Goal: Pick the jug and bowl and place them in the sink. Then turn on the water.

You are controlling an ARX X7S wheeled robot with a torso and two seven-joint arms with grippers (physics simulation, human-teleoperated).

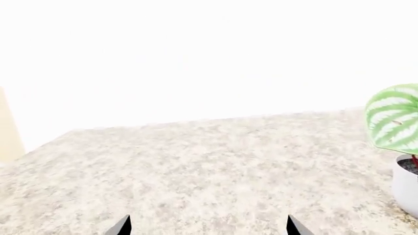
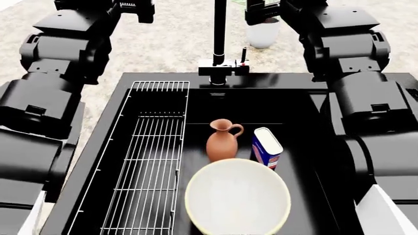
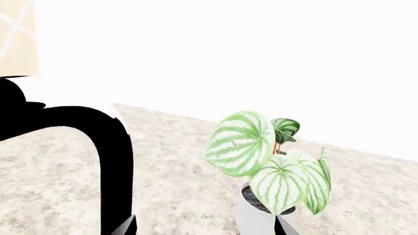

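The terracotta jug [image 2: 224,140] stands upright inside the black sink [image 2: 307,147]. The large cream bowl [image 2: 237,199] sits just in front of it in the same basin, mouth up. The tall black faucet [image 2: 220,34] rises at the sink's back edge and shows in the right wrist view as a black faucet [image 3: 104,152]. Both arms reach past the sink over the counter. My left gripper [image 1: 207,227] is open over bare speckled counter. Open too, my right gripper [image 3: 204,227] hangs between the faucet and a potted plant. Neither holds anything.
A blue-and-white canister [image 2: 267,147] leans beside the jug in the basin. A silver wire rack [image 2: 150,161] fills the sink's left side. A striped-leaf plant [image 3: 267,161] in a white pot [image 2: 263,33] stands on the granite counter [image 1: 196,166] behind the faucet's right.
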